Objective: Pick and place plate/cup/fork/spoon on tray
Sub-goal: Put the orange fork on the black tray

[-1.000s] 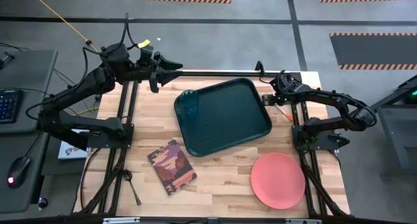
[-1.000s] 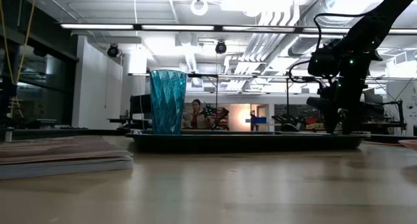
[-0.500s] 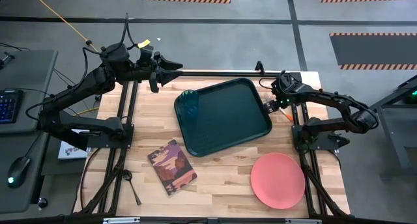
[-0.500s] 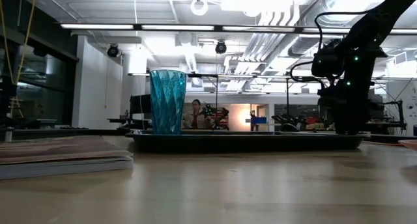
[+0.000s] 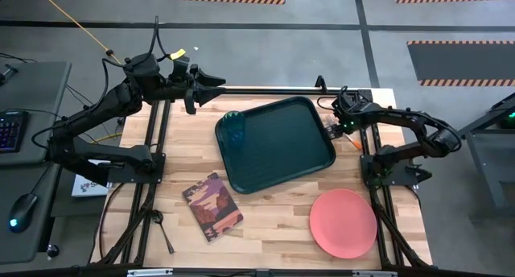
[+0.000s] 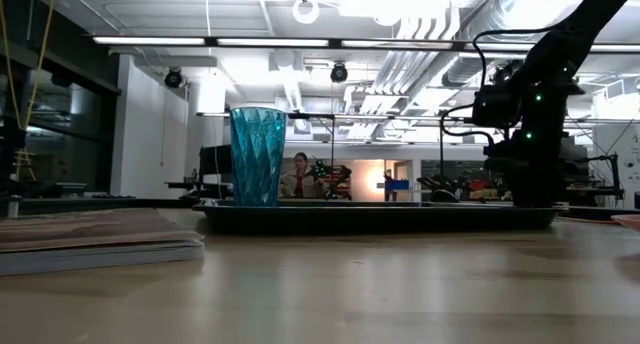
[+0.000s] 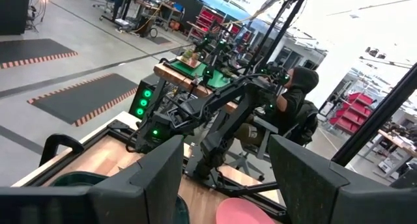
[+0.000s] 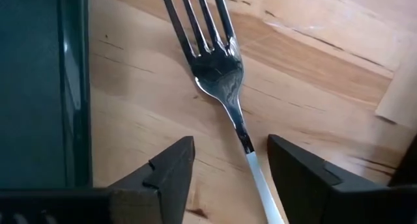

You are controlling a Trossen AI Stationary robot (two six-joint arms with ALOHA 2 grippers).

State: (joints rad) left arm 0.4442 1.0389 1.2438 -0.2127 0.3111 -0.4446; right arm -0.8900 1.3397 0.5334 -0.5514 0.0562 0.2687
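Left gripper (image 5: 211,82) idle, spread, at desk's 11 o'clock. Cup (image 5: 234,129) stands on tray (image 5: 278,144). Right gripper (image 8: 225,168), spread, straddles fork (image 8: 218,71) beside tray's 3 o'clock rim. Step: fork grasp. Next: lower, pinch the handle.

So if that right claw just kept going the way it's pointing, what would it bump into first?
Most likely the fork: the right gripper is open, its fingers straddling the fork's neck on the bare table beside the tray. Depth is unclear.
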